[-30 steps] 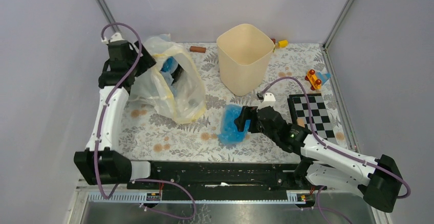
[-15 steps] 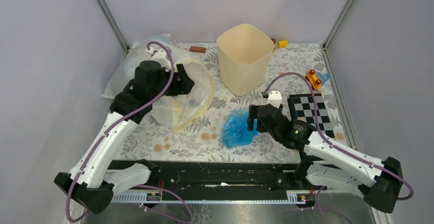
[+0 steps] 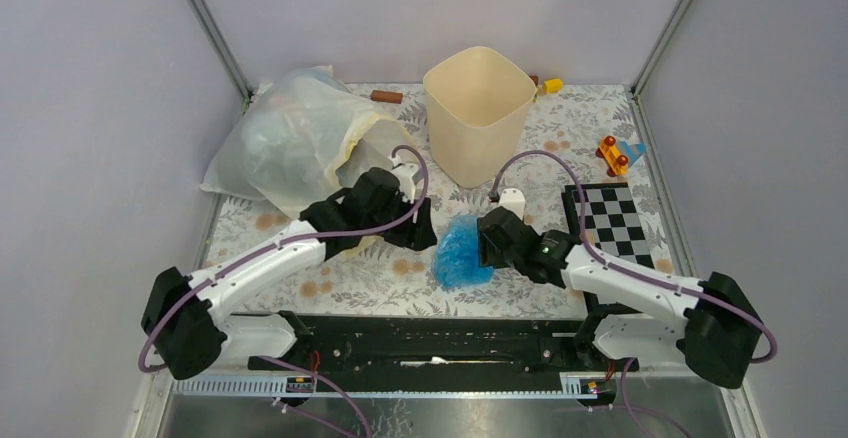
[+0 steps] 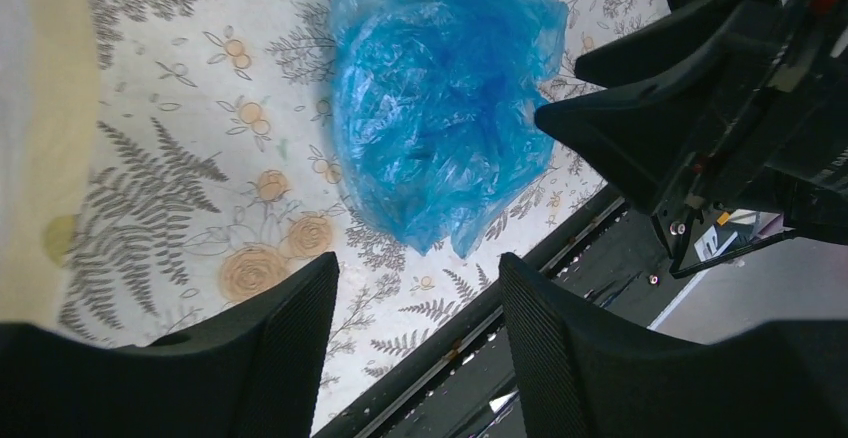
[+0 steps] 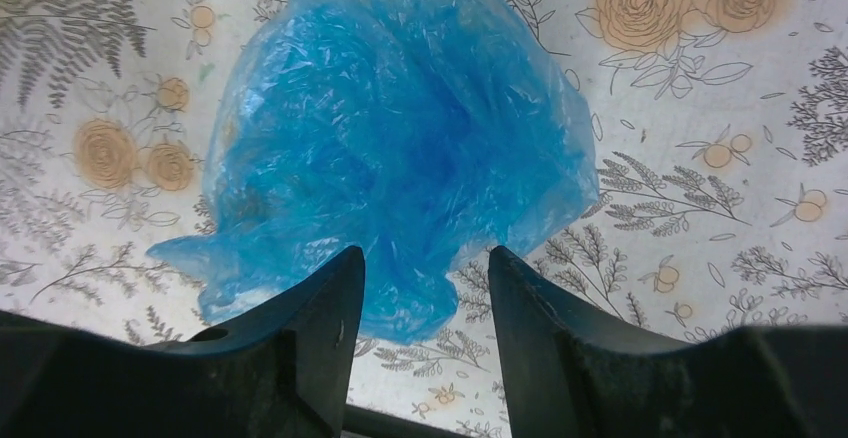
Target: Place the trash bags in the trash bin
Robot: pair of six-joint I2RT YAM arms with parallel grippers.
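Swinging off the large clear bag [image 3: 290,138], my left claw [image 3: 422,236] has come across to the near side of the trash bin [image 3: 470,153]. It is now just beside the trash bags [image 3: 460,250], and my right claw [image 3: 486,242] has edged in on the opposite flank. The blue heap lies on the table in front of the bin, apart from its wall.

Both claws stand part open and hold nothing. In the right wrist view the film's fringe reaches into the gap between my fingers [image 5: 300,348], unpinched.

I judge this film feather-light, limp and slippery. It will collapse and trail, so I would bite the thick bunched middle [image 5: 400,128], not the thin edge. It is a crumpled lump, slightly longer from the bin toward the near edge, with a thin tail at that near end. I see no clear mouth.
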